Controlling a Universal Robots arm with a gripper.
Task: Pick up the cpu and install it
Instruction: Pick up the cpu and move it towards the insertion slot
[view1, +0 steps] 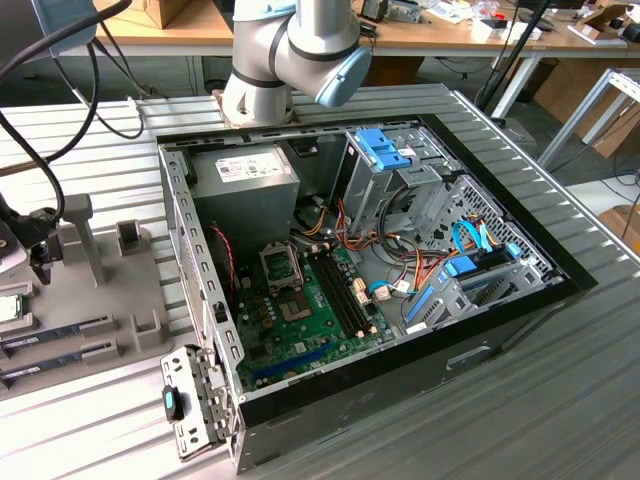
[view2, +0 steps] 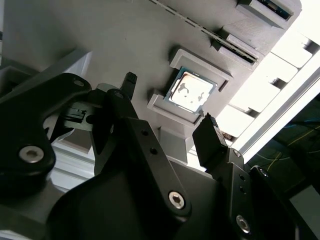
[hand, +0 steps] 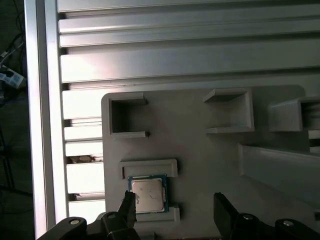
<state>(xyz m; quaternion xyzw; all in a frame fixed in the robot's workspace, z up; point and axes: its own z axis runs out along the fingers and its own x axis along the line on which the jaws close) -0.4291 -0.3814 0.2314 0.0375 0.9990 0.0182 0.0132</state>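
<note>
The cpu (hand: 148, 194), a small square chip with a silver top and green rim, lies flat between two low grey ledges on a grey holder plate (hand: 200, 150). It also shows in the second wrist view (view2: 191, 93) and at the exterior view's left edge (view1: 8, 307). My gripper (hand: 175, 207) hovers above it, open and holding nothing. One black fingertip (hand: 127, 205) sits at the chip's edge and the other (hand: 222, 207) stands well apart. The second wrist view shows the gripper (view2: 170, 109) with its fingers either side of the chip. The metal-framed socket (view1: 282, 267) sits on the motherboard inside the case.
An open computer case (view1: 190, 230) fills the middle of the slatted metal table, with cables, drive bays and a power supply (view1: 245, 185) inside. Memory sticks (view1: 55, 332) lie in slots on the holder plate, and raised grey blocks (view1: 128, 238) stand nearby. The arm's base (view1: 260, 95) is behind the case.
</note>
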